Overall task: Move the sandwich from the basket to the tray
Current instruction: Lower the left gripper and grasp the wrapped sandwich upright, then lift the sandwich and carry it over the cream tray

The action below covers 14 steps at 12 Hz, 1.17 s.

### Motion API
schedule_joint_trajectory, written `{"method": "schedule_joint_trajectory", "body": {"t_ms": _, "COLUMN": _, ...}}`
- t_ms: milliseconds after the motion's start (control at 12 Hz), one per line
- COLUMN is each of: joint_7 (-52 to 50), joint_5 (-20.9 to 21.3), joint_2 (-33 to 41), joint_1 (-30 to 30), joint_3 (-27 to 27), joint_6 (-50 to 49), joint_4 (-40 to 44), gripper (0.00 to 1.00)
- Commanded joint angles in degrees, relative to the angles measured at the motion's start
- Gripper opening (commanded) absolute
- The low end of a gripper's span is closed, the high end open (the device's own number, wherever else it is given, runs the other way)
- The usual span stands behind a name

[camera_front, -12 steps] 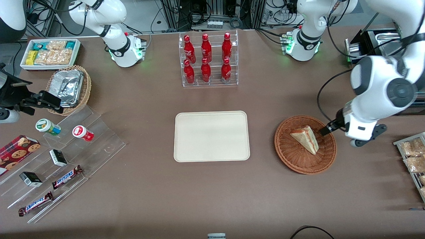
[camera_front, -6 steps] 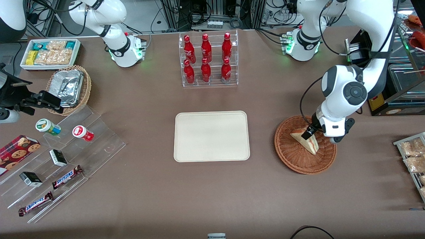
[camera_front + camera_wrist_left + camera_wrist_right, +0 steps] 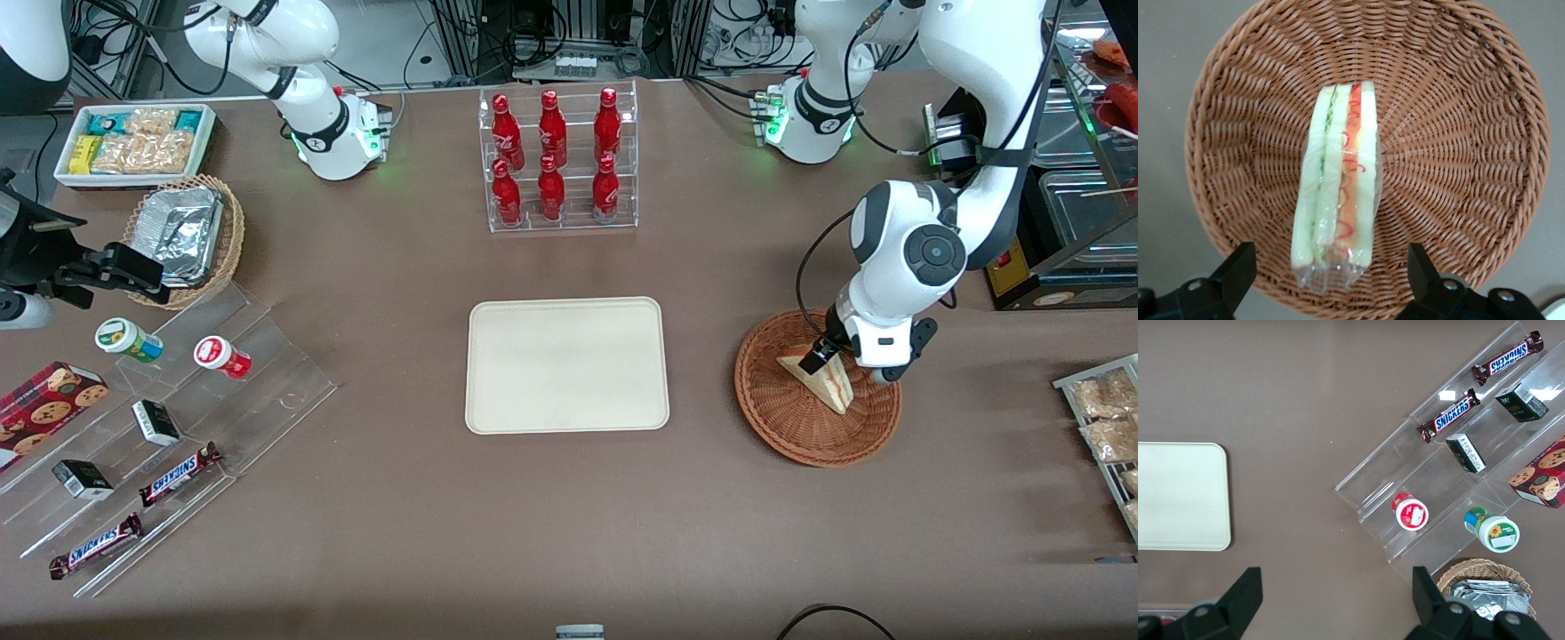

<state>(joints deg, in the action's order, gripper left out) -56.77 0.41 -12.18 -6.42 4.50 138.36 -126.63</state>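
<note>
The sandwich (image 3: 1336, 183) is seen lying on edge in the basket (image 3: 1458, 133). The gripper (image 3: 1328, 273) is positioned directly above it, fingers (image 3: 1238, 270) spread wide, one on each bread face. The wedge's long axis is judged to run square to the closing line. The tray (image 3: 566, 364) lies bare beside the basket.

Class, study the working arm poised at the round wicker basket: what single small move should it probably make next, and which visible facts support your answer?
Probably lower a little further, then close. The left gripper is open, one finger on each side of the triangular plastic-wrapped sandwich, which lies in the round reddish-brown wicker basket. The flat cream rectangular tray holds nothing yet.
</note>
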Motion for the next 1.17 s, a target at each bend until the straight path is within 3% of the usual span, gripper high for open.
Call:
{"method": "schedule_joint_trajectory", "body": {"t_ms": 0, "joint_7": -1.5, "joint_5": 1.0, "joint_2": -1.8, "joint_1": -0.8, "joint_3": -0.5, "joint_6": 2.8, "joint_4": -0.2, "gripper": 1.0}}
{"method": "schedule_joint_trajectory", "body": {"t_ms": 83, "joint_7": -1.5, "joint_5": 1.0, "joint_2": -2.1, "joint_1": -0.9, "joint_3": -0.5, "joint_6": 3.0, "joint_4": -0.2, "gripper": 0.99}}
{"method": "schedule_joint_trajectory", "body": {"t_ms": 167, "joint_7": -1.5, "joint_5": 1.1, "joint_2": -2.4, "joint_1": -0.9, "joint_3": -0.5, "joint_6": 3.0, "joint_4": -0.1, "gripper": 0.89}}
{"method": "schedule_joint_trajectory", "body": {"t_ms": 250, "joint_7": -1.6, "joint_5": 2.2, "joint_2": -3.0, "joint_1": -0.8, "joint_3": -0.5, "joint_6": 3.0, "joint_4": -0.1, "gripper": 0.65}}
{"method": "schedule_joint_trajectory", "body": {"t_ms": 333, "joint_7": -1.6, "joint_5": 3.0, "joint_2": -3.7, "joint_1": -0.7, "joint_3": -0.6, "joint_6": 3.0, "joint_4": 0.2, "gripper": 0.29}}
{"method": "schedule_joint_trajectory", "body": {"t_ms": 417, "joint_7": -1.5, "joint_5": 3.0, "joint_2": -3.6, "joint_1": -0.7, "joint_3": -0.6, "joint_6": 3.0, "joint_4": 0.4, "gripper": 0.05}}
{"method": "schedule_joint_trajectory", "body": {"t_ms": 583, "joint_7": -1.2, "joint_5": 3.1, "joint_2": -2.9, "joint_1": -0.6, "joint_3": -0.7, "joint_6": -0.2, "joint_4": 2.6, "gripper": 0.0}}
{"method": "schedule_joint_trajectory", "body": {"t_ms": 750, "joint_7": 0.0, "joint_5": 3.5, "joint_2": -0.8, "joint_1": -1.0, "joint_3": -0.4, "joint_6": -11.8, "joint_4": 7.4, "gripper": 0.0}}
{"method": "schedule_joint_trajectory", "body": {"t_ms": 833, "joint_7": 4.2, "joint_5": 3.4, "joint_2": 2.9, "joint_1": -3.7, "joint_3": 0.5, "joint_6": -24.8, "joint_4": 13.1, "gripper": 0.0}}
{"method": "schedule_joint_trajectory", "body": {"t_ms": 1000, "joint_7": 5.5, "joint_5": 3.1, "joint_2": 3.5, "joint_1": -7.7, "joint_3": 1.3, "joint_6": -29.4, "joint_4": 17.7, "gripper": 0.0}}
{"method": "schedule_joint_trajectory", "body": {"t_ms": 1083, "joint_7": 5.5, "joint_5": 3.0, "joint_2": 0.5, "joint_1": -15.0, "joint_3": 1.5, "joint_6": -34.6, "joint_4": 25.7, "gripper": 0.0}}
